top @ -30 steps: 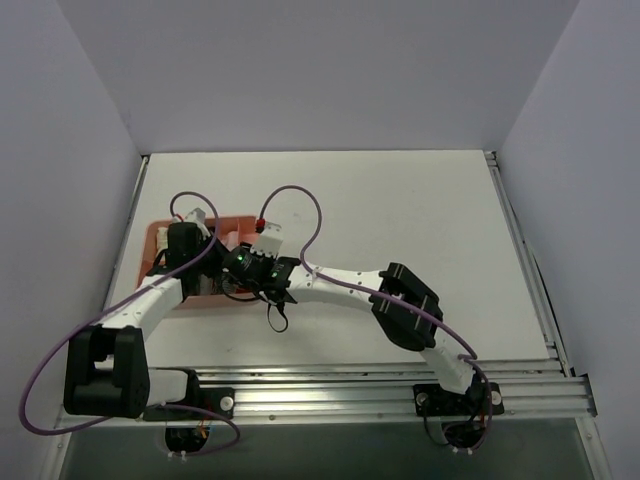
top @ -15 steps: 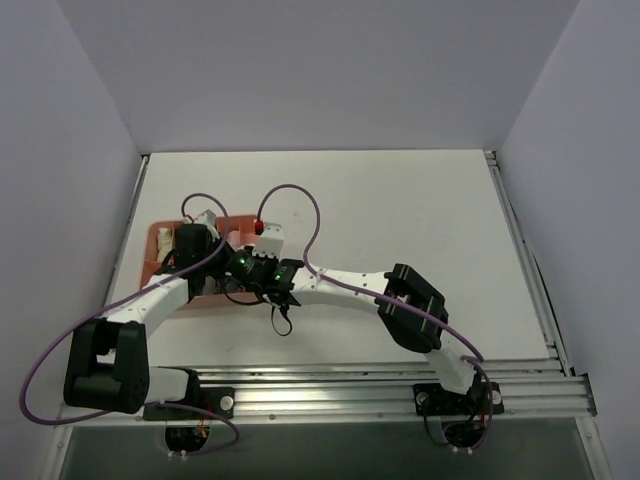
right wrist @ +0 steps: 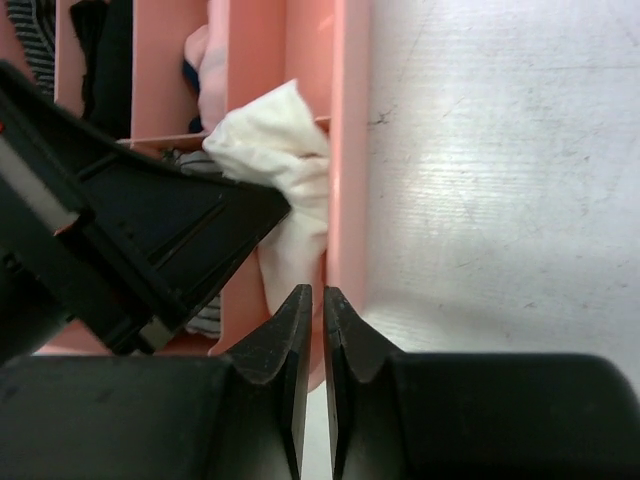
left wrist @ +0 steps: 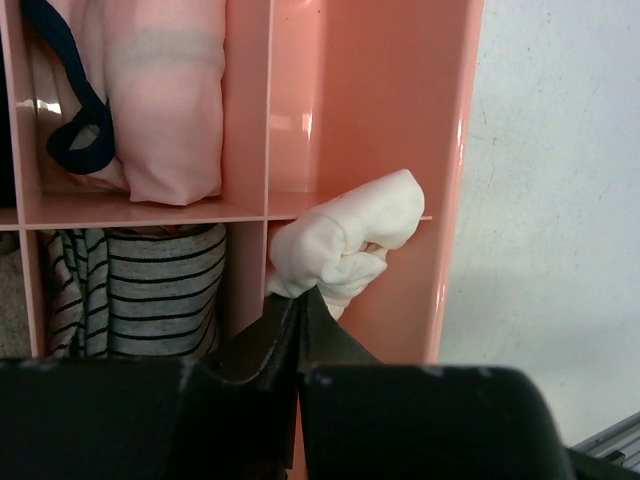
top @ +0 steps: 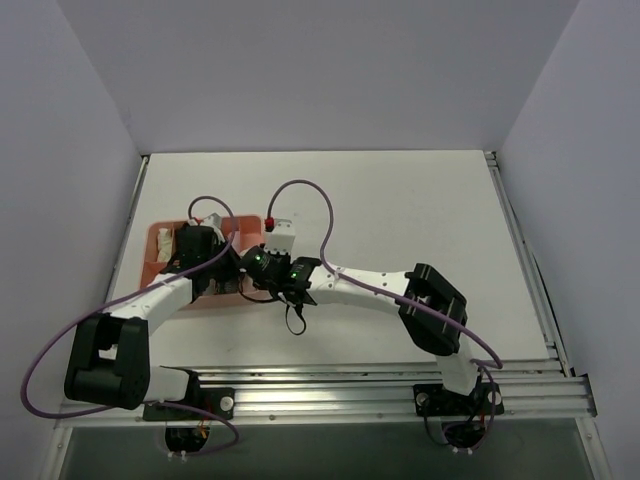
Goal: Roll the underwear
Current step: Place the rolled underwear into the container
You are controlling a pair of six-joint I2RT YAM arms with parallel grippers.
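The underwear [left wrist: 345, 240] is a small white bundle, rolled up and held over the right-hand column of the pink divided tray [left wrist: 420, 120]. My left gripper [left wrist: 300, 292] is shut on the bundle's lower edge. In the right wrist view the underwear [right wrist: 270, 150] shows beside the tray's outer wall [right wrist: 347, 150], with the left gripper's black fingers [right wrist: 150, 240] at its left side. My right gripper [right wrist: 311, 292] hovers just near of the bundle, over the tray's wall, jaws almost together with nothing between them. From above, both grippers meet at the tray's right side [top: 232, 272].
The tray's other compartments hold rolled garments: a pale pink one [left wrist: 165, 100], a grey striped one [left wrist: 140, 290] and a dark blue strap [left wrist: 75, 140]. White table [left wrist: 560, 200] lies right of the tray. An aluminium rail [top: 380, 385] runs along the near edge.
My right gripper has gone from partly open to shut and drawn slightly back to the right. The left gripper has shifted a little further over the tray, still holding the bundle.
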